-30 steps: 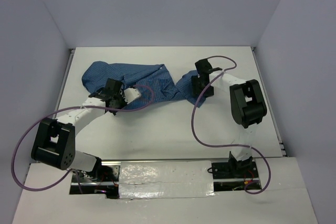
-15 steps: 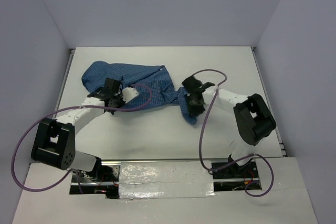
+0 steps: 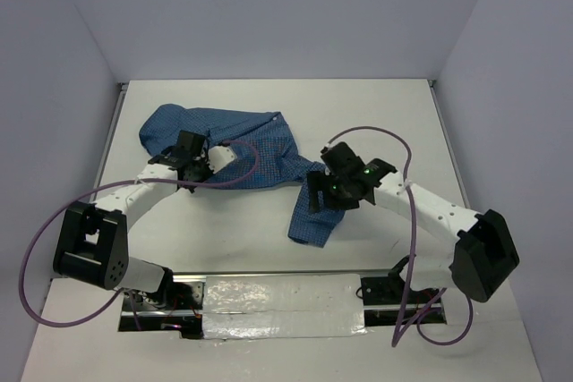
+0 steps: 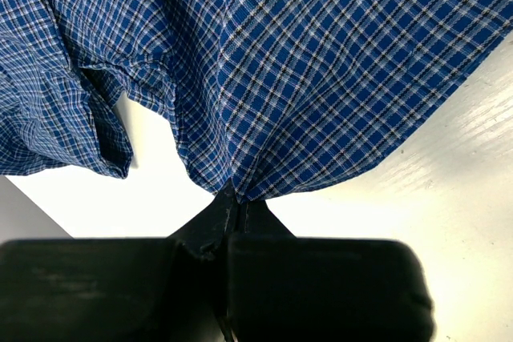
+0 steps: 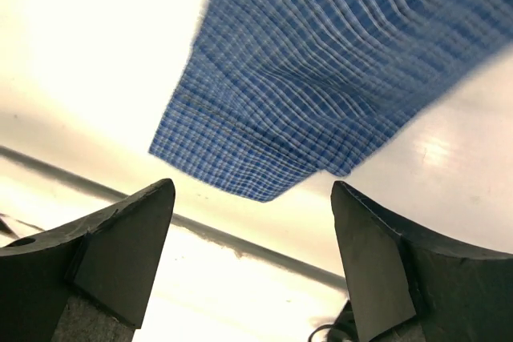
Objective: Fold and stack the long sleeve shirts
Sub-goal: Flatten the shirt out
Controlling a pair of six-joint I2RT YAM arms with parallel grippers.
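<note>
Blue checked shirt (image 3: pixel 224 136) crumpled, unfolded. Body edge clamped in left gripper (image 4: pixel 232 198). Sleeve (image 3: pixel 309 221) lies below and ahead of right gripper (image 5: pixel 250 190), jaws wide, nothing held. Step, probably: spreading flat. Next: grasp cuff (image 5: pixel 240 158), draw sleeve straight.

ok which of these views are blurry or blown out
Right wrist: shirt streaked by motion blur, table blown out to white. Left wrist: checks crisp, left gripper nearly black. Top: evenly lit, glare only on the silver strip between the bases.
</note>
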